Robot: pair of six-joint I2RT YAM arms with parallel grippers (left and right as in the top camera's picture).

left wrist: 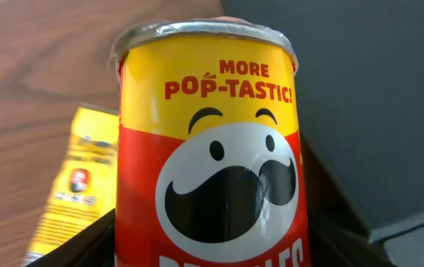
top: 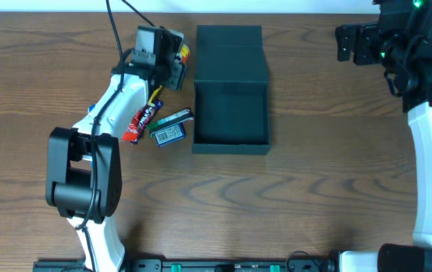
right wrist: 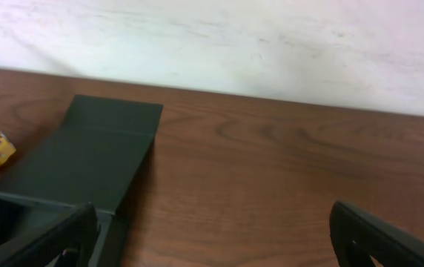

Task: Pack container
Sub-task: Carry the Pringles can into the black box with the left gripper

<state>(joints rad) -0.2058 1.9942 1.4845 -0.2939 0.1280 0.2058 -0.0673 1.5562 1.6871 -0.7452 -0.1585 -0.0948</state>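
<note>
Pringles can [left wrist: 208, 148] sits clamped in left gripper [top: 175, 59] (barely seen overhead); right gripper [right wrist: 212, 231] gapes empty.

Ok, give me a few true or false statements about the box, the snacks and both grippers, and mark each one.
1. The black box has its lid shut. False: the flap lid lies open behind it.
2. A Pringles can sits between the fingers of the left gripper. True.
3. The right gripper holds a snack bar. False: it is open and empty, off to the right of the box.
4. A red snack bar and a green pack lie on the table on the left arm's side of the box. True.
5. Snacks already fill the box. False: the overhead view shows nothing inside.
</note>
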